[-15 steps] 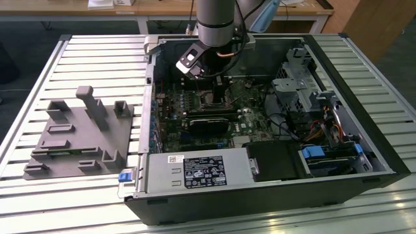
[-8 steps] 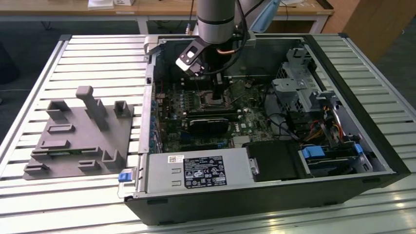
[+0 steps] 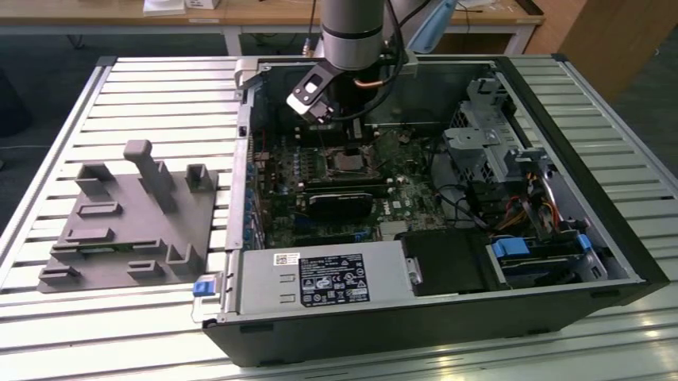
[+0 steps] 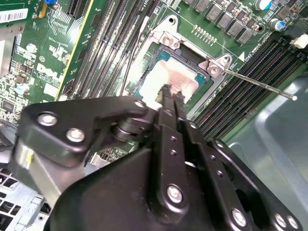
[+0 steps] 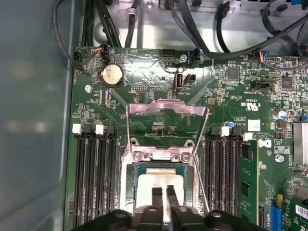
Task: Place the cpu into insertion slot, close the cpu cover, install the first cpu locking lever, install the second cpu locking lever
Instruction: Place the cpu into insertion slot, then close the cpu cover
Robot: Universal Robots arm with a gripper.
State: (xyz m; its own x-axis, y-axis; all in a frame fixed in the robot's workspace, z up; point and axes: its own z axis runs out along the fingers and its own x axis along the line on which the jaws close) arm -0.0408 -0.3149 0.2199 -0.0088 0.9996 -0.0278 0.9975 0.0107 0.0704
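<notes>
Jaws closed on nothing, tips over dull silver-grey square cpu [image 5: 161,177] in black square insertion slot [image 5: 136,183]; shiny silver frame cpu cover [image 5: 166,105] up. Risk: tips knock cpu askew, pins bend.

Cpu [image 5: 161,179] in insertion slot [image 5: 130,185], cpu cover [image 5: 166,107] open

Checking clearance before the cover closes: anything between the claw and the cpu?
Nothing: in both wrist views the claw hangs right over the cpu, seated in the insertion slot. Contact: cannot tell. The cpu cover stands open.
</notes>
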